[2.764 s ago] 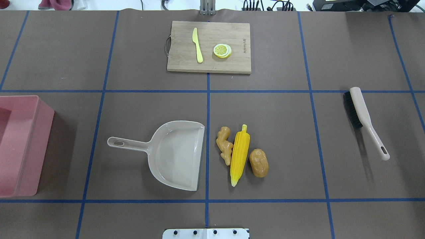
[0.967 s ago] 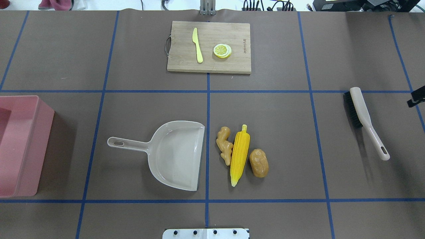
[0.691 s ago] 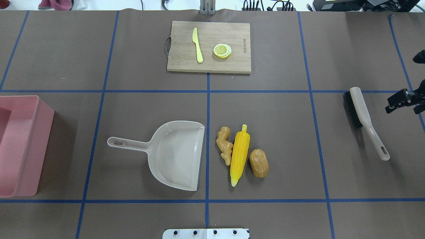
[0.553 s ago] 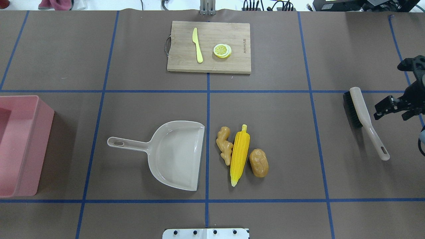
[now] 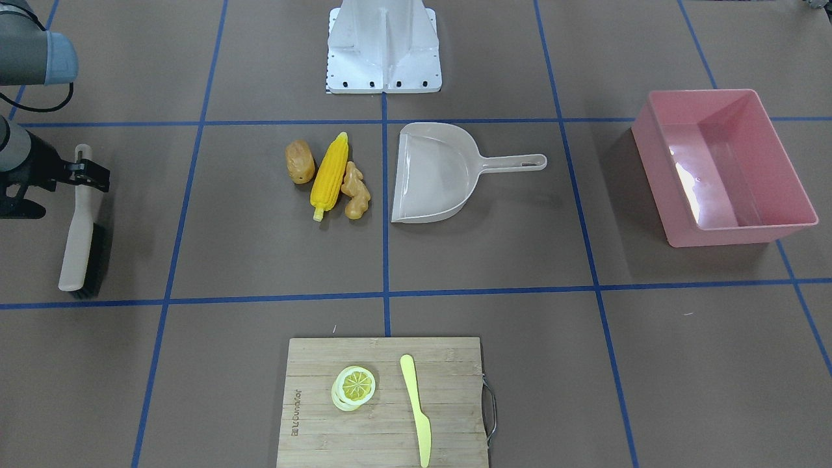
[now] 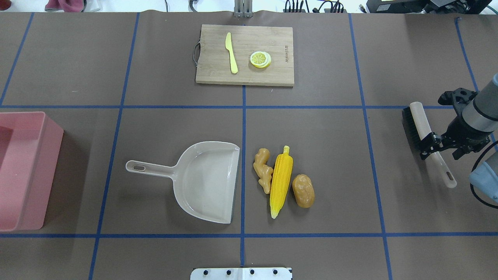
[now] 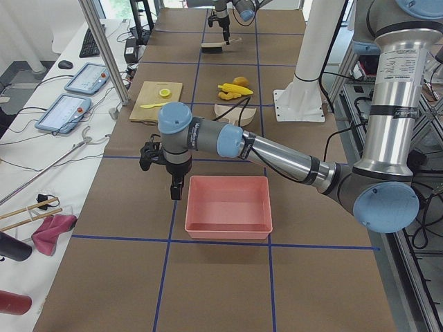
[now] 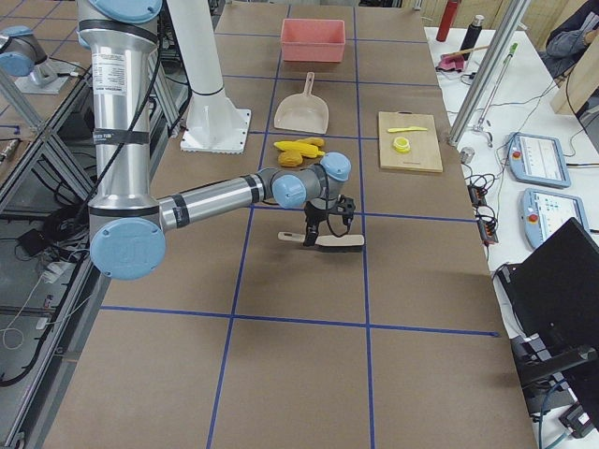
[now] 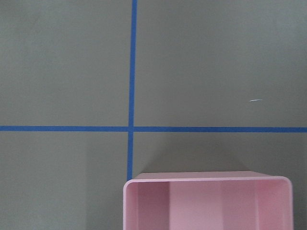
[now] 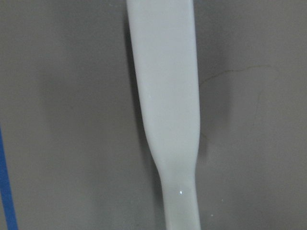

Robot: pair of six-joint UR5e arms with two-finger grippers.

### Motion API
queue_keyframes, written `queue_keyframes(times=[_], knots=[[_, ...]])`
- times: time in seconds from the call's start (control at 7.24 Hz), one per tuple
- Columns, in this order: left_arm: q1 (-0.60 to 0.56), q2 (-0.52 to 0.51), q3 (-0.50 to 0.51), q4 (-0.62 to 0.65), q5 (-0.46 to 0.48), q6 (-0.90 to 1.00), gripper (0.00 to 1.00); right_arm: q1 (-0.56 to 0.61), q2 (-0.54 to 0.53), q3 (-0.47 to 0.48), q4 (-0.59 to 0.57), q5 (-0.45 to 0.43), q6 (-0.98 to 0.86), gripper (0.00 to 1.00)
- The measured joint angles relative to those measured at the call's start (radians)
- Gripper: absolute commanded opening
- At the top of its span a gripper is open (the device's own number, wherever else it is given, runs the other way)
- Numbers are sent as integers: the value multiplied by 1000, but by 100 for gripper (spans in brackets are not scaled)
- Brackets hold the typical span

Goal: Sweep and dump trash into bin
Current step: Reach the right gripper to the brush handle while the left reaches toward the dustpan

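You have the pink bin at the left edge of the table, the left gripper just beside it; you cannot tell if that one is open. The dustpan lies mid-table, its mouth just beside the ginger, corn and potato. Near the right edge, the right gripper hovers, jaws apart, over the handle of the brush.

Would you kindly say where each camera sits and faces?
Front-facing: across table, facing base; right gripper at view's left.
Overhead: behind robot, looking down; right gripper over brush.
Exterior left: bin's end; left arm near.
Exterior right: brush's end; right arm near.
Left wrist: down onto bin.
Right wrist: down onto brush.
Neither wrist shows the robot.
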Motion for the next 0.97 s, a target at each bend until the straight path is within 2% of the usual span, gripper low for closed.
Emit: queue_keyframes(times=[0.14, 0.28, 0.41, 0.69, 0.97], knots=[[50, -12, -60, 6, 2, 1, 99, -9, -2, -11, -1, 0, 2, 84], [127, -33, -113, 9, 10, -1, 99, -16, -5, -18, -2, -1, 2, 40], [195, -63, -141, 9, 30, -1, 99, -19, -7, -21, -2, 0, 3, 1], [347, -132, -161, -1, 94, 45, 99, -20, -7, -15, -15, 5, 3, 0], [509, -226, -156, -5, 192, 169, 99, -20, 1, 1, -53, 8, 2, 0]])
